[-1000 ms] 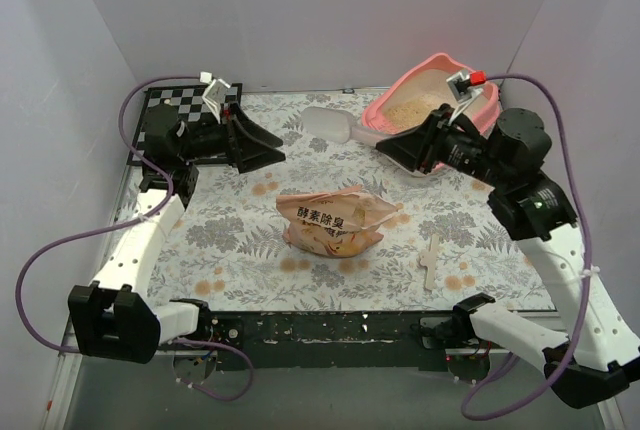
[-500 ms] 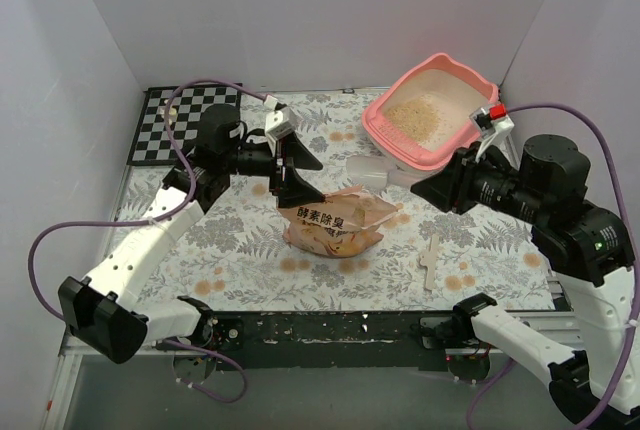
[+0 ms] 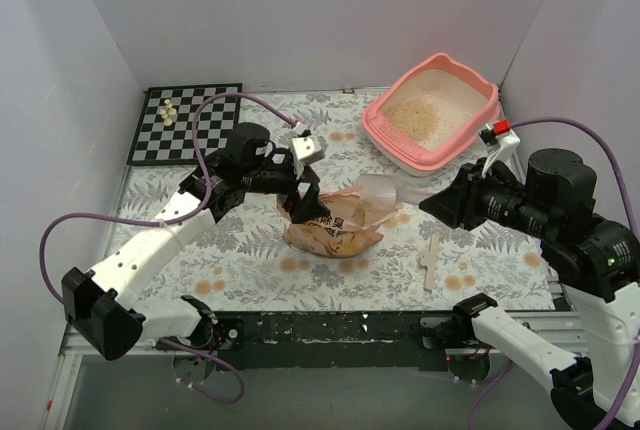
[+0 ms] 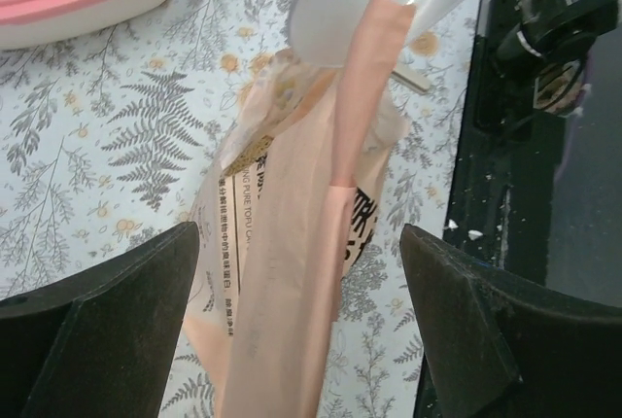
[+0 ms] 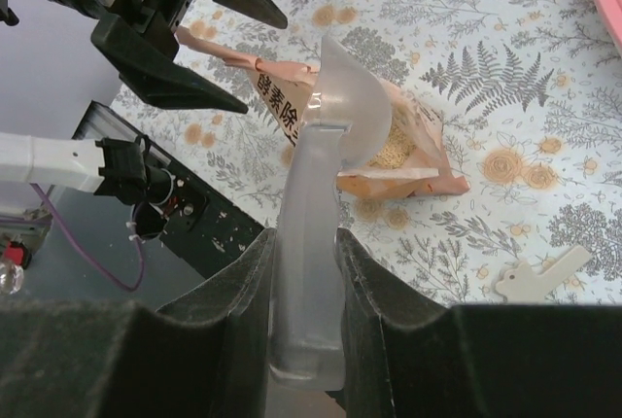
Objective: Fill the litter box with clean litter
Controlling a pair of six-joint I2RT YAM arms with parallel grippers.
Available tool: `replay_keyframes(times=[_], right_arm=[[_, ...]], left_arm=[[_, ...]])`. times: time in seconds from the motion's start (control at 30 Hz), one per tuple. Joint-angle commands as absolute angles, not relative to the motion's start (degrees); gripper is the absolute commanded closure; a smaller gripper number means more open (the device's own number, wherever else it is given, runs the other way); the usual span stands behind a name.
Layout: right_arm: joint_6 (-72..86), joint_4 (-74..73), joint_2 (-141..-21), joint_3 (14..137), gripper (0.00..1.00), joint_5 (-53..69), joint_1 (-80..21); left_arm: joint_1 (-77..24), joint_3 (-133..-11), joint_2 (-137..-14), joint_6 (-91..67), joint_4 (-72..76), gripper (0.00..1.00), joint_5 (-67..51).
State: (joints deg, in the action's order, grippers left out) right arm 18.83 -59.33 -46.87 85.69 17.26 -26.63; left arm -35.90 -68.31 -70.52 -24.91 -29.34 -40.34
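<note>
In the last second both your arms have left the far side and met at the bag [image 3: 335, 225] in the middle of the surface [image 3: 220, 240]; the left end effector [image 3: 305, 198] has come in from the chessboard [image 3: 185, 120] at 10 o'clock, and the right end effector [image 3: 440, 202] has drawn back from the box [image 3: 410, 158] at 1 o'clock; the box, which sat partly hidden under the right arm a second ago, still lies flat on the surface. Your right end effector is clamped on the handle of the scoop [image 5: 340, 126], whose bowl now sits at the bag's open mouth at its 3 o'clock end, with tan grains visible just inside; whether the bowl is touching them I can't tell. Your left end effector [image 4: 299, 243] is spread wide, a finger [image 4: 107, 321] on either side of the bag and neither gripping it. The litter [image 3: 425, 113] already delivered lies as a thin patch over part of the box floor, so I'd judge one pour done and a fresh scoop beginning, with the fill far from finished. The bag is limp and creased; you'll likely need the left to pinch or pin it before the right pushes in, or the scoop may simply shove the bag toward 9 o'clock.
</note>
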Motion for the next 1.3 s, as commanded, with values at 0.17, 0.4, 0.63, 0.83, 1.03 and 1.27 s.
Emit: replay_keyframes(times=[0.17, 0.4, 0.63, 0.83, 1.03, 1.27], right_arm=[[16.4, -64.3, -48.1, 88.5, 0.99, 14.7, -26.5], [15.5, -69.2, -51.5, 89.8, 0.99, 15.0, -26.5], [14.3, -70.7, -54.7, 90.4, 0.99, 15.7, -26.5], [12.3, -71.5, -57.7, 91.4, 0.99, 16.2, -26.5], [11.9, -71.3, -59.8, 90.3, 0.99, 18.8, -26.5], [11.9, -71.1, -62.6, 87.9, 0.99, 24.7, -27.5]], left_arm=[[-39.1, -63.5, -73.0, -18.8, -28.6, 0.44, -29.6], [-41.3, -60.5, -71.6, -18.2, -26.3, 1.00, -21.8], [-42.6, -53.6, -62.5, -17.9, -16.9, 1.00, -15.1], [-43.6, -48.3, -56.4, -17.4, -8.5, 1.00, -16.3], [-45.0, -46.4, -54.8, -16.1, -6.2, 1.00, -16.5], [-47.9, -44.6, -51.9, -13.3, -0.8, 1.00, -11.3]])
